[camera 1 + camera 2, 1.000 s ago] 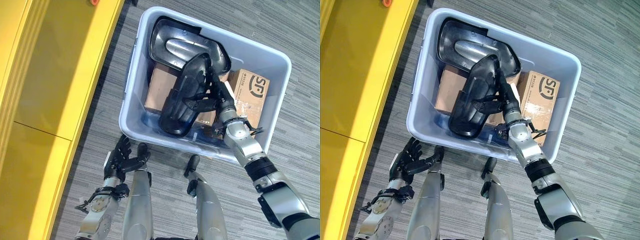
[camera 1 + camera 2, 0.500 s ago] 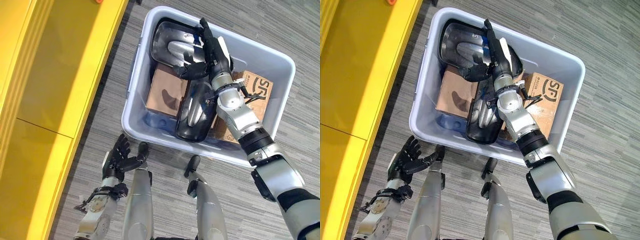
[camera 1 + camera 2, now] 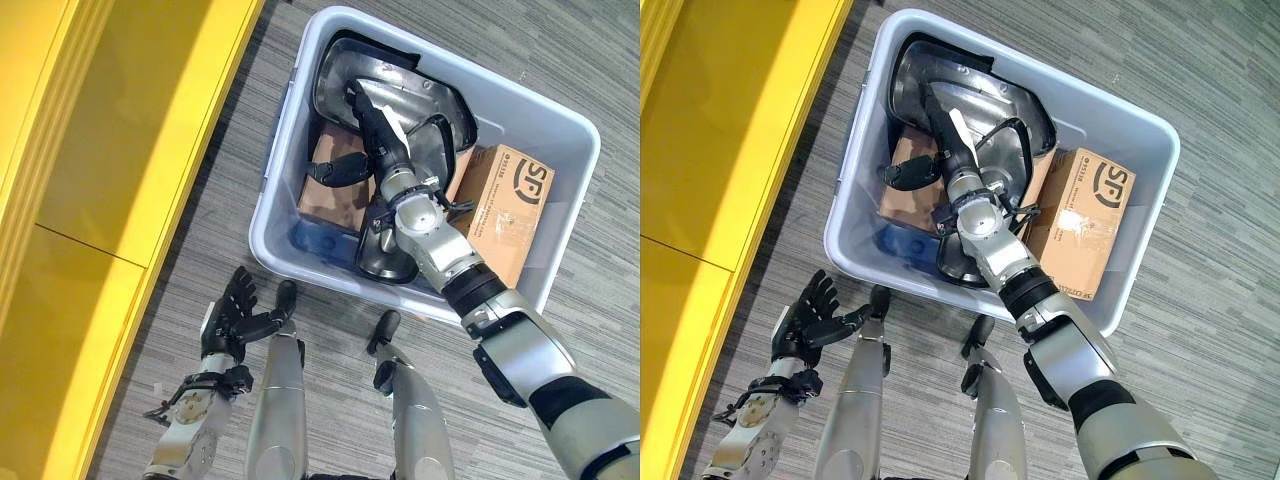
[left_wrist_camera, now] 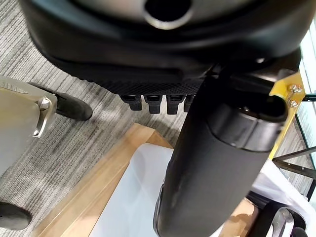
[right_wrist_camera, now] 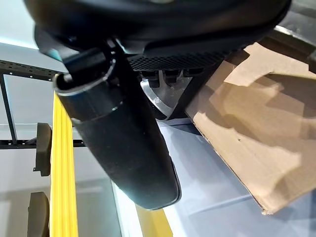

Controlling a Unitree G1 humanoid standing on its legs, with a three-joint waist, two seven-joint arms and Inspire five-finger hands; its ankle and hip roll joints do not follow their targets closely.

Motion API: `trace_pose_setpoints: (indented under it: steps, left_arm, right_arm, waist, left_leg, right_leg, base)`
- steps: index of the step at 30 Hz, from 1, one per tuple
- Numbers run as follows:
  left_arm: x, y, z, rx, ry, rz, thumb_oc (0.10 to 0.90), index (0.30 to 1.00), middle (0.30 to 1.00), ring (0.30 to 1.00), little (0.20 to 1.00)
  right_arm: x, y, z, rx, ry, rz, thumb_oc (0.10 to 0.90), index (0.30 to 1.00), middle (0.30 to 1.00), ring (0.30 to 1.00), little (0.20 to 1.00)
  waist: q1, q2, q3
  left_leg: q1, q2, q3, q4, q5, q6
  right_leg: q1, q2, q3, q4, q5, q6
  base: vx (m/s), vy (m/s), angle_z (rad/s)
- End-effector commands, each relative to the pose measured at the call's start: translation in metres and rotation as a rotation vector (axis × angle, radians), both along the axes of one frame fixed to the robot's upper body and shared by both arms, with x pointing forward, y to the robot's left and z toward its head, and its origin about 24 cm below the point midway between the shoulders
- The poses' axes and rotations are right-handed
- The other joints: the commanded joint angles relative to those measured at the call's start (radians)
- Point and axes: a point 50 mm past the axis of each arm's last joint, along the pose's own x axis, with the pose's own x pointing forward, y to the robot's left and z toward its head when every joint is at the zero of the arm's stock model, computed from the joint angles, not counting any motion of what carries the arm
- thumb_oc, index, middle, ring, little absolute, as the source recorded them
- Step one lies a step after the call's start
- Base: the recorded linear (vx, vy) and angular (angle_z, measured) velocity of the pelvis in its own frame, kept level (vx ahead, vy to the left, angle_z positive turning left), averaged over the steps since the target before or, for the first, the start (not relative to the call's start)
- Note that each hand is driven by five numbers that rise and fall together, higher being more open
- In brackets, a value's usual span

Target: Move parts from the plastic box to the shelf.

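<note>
Grey striped carpet (image 3: 200,230) covers the floor, and the left hand (image 3: 232,318) hovers low over it, fingers relaxed and empty. Beyond, the right hand (image 3: 385,160) reaches into the plastic box (image 3: 560,250), fingers straight (thumb splayed), above black moulded parts (image 3: 420,110) and cardboard boxes (image 3: 510,205). The yellow shelf (image 3: 110,150) flanks the left.

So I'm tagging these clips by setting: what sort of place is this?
Probably a workshop or parts-handling area, not a home: grey carpet flooring, a yellow shelf, and a plastic box on the floor holding black moulded parts and cardboard boxes.
</note>
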Motion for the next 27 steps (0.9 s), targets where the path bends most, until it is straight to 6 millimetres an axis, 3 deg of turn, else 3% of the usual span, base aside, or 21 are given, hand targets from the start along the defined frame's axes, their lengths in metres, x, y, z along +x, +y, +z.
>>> trace_pose_setpoints:
  steps: [1, 7, 14, 20, 27]
  left_arm:
    - [-0.003, 0.001, 0.034, 0.015, -0.174, -0.014, 0.900, 1.000, 1.000, 1.000, 1.000]
    - [-0.002, -0.001, 0.034, 0.014, -0.171, -0.007, 0.900, 1.000, 1.000, 1.000, 1.000]
    - [-0.003, 0.000, 0.034, 0.012, -0.175, 0.013, 0.900, 1.000, 1.000, 1.000, 1.000]
    - [-0.004, -0.001, 0.035, 0.027, -0.175, 0.027, 0.900, 1.000, 1.000, 1.000, 1.000]
    - [-0.006, -0.002, 0.035, 0.025, -0.175, 0.029, 0.900, 1.000, 1.000, 1.000, 1.000]
  right_arm:
    - [-0.015, -0.009, 0.063, 0.089, -0.258, 0.040, 0.900, 1.000, 1.000, 1.000, 1.000]
    - [-0.027, -0.022, 0.065, 0.101, -0.333, 0.022, 0.900, 1.000, 1.000, 1.000, 1.000]
    - [-0.055, -0.029, 0.078, 0.072, -0.508, 0.024, 0.900, 1.000, 1.000, 1.000, 1.000]
    - [-0.082, -0.034, 0.062, 0.087, -0.575, 0.042, 0.900, 1.000, 1.000, 1.000, 1.000]
    - [-0.086, -0.036, 0.048, 0.125, -0.543, 0.045, 0.900, 1.000, 1.000, 1.000, 1.000]
  waist:
    - [0.031, -0.009, -0.012]
    - [0.018, -0.014, -0.012]
    - [-0.001, -0.015, -0.012]
    - [-0.023, -0.019, -0.012]
    - [-0.029, -0.022, -0.012]
  left_leg:
    - [0.016, 0.024, 0.034, 0.059, -0.077, 0.000]
    - [0.012, 0.027, 0.038, 0.069, -0.083, 0.001]
    - [0.013, 0.029, 0.045, 0.075, -0.090, 0.005]
    - [0.012, 0.031, 0.048, 0.081, -0.091, 0.008]
    - [0.014, 0.031, 0.048, 0.079, -0.090, 0.009]
  right_leg:
    - [0.095, -0.050, 0.061, -0.011, -0.006, 0.074]
    - [0.088, -0.051, 0.066, -0.006, -0.009, 0.074]
    - [0.080, -0.052, 0.076, -0.002, -0.012, 0.075]
    - [0.075, -0.053, 0.082, 0.004, -0.014, 0.076]
    - [0.075, -0.053, 0.084, 0.004, -0.013, 0.078]
  base:
    - [0.02, 0.009, 0.03]
    - [0.00, 0.003, -0.01]
    - [0.00, 0.003, -0.02]
    - [0.00, 0.000, -0.01]
    - [0.00, 0.000, 0.00]
